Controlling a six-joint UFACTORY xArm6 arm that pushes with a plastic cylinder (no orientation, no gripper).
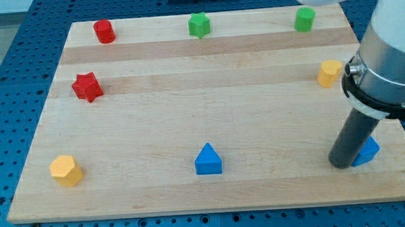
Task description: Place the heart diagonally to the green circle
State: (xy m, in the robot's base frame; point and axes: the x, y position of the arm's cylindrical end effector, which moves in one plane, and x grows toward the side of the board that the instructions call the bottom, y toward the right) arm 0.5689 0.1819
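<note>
- Blue perforated bench surrounds a pale wooden board (189, 121), and the blocks sit mostly round its edges, leaving the middle bare.
- Along the view's top edge: a red cylinder (104, 31) at the left, a green star (198, 25) in the middle, and the green circle (304, 19) toward the right.
- A red star (86, 87) lies at the view's left, with a yellow hexagon-like block (66, 170) below it near the bottom corner.
- A blue triangle (208, 160) stands at bottom centre.
- The yellow heart (329, 73), as far as its shape can be made out, sits at the view's right edge, below and slightly right of the green circle and apart from it.
- My tip (342, 163) is a bare rod with nothing to open or close; it rests near the bottom right, touching or just beside a blue block (368, 150) whose shape is partly hidden behind the rod.
- That leaves the tip well below the heart, so I judge the push has not yet begun; approaching from below or from the right would let it nudge the heart to a diagonal spot.
</note>
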